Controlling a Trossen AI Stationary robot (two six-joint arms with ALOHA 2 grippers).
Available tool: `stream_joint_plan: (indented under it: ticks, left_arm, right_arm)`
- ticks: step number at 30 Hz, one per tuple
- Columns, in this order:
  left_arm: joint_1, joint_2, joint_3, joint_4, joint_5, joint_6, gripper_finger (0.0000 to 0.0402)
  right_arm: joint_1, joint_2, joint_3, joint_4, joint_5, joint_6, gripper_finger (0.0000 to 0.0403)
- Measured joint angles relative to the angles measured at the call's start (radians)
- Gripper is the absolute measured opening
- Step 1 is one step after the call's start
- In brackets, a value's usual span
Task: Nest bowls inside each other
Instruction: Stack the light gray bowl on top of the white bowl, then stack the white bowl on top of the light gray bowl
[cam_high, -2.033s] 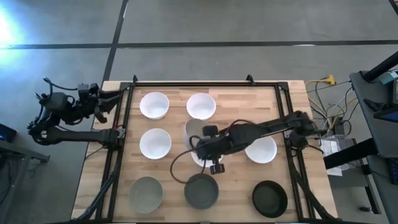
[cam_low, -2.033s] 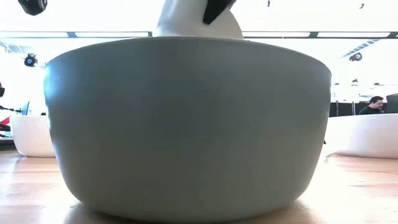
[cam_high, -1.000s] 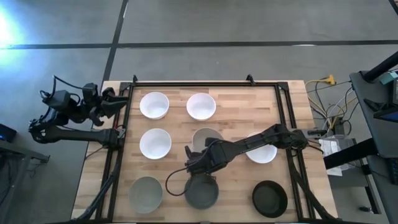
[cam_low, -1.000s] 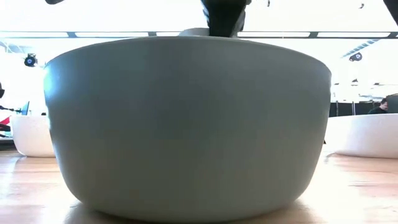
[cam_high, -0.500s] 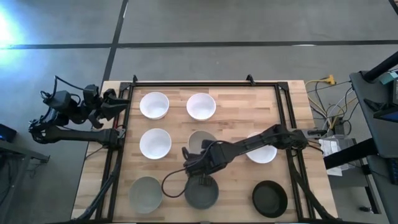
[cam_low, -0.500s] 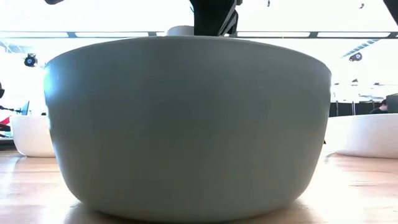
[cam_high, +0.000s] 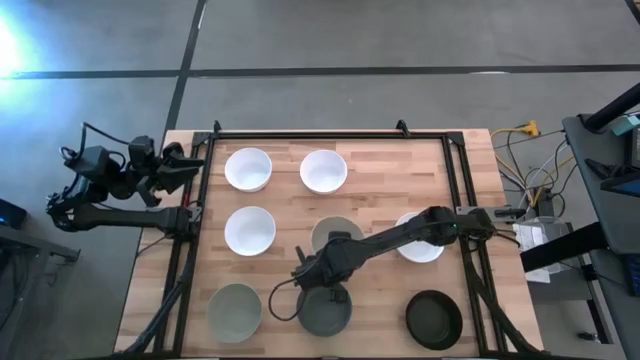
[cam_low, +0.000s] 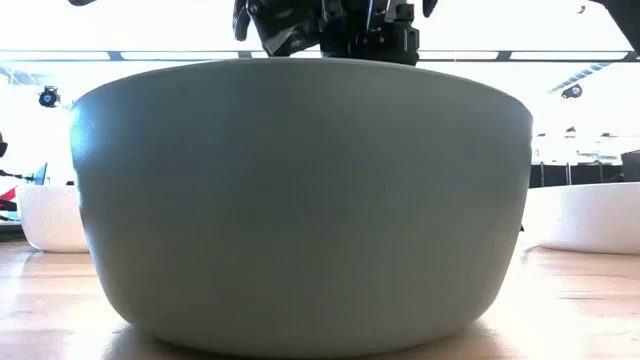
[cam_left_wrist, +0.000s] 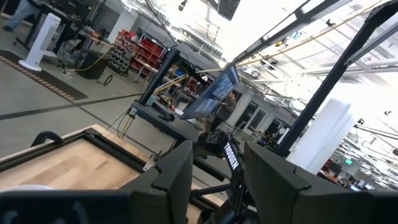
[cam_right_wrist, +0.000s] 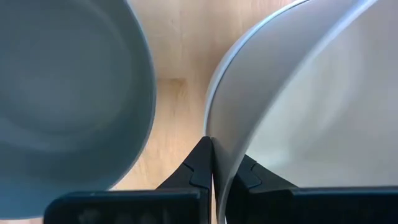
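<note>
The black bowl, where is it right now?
In the high view, the black bowl sits at the table's near right corner, in the front row, right of the grey bowl under the right gripper.

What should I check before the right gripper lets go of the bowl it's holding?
1. Right gripper grip: ok, fingers pinch the pale bowl by its rim.
2. Pale bowl seated in the front grey bowl: no, the high view shows it behind that bowl, in the middle row.
3. Gap to the neighbouring bowl: ok, bare wood between them.
4. Left gripper out of the way: ok, by the table's left edge.
</note>
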Motion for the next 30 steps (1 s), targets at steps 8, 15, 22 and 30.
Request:
stream_joint_plan:
  ticks: [8, 15, 22, 30]
  left_arm:
    - [0.0, -0.013, -0.003, -0.01, 0.001, 0.0, 0.013]
    - [0.0, -0.02, -0.004, -0.009, 0.01, -0.001, 0.013]
    - [0.0, -0.023, -0.005, -0.016, 0.011, -0.001, 0.013]
    - [0.0, -0.023, -0.006, -0.027, 0.023, -0.004, 0.013]
  right_arm:
    - [-0.01, 0.009, -0.003, 0.002, 0.047, -0.001, 0.0009]
    - [-0.033, 0.028, 0.0, 0.011, 0.02, -0.022, 0.0013]
    - [-0.058, 0.029, 0.075, 0.014, -0.011, 0.008, 0.0069]
    - [-0.08, -0.038, 0.135, 0.083, -0.054, 0.086, 0.0114]
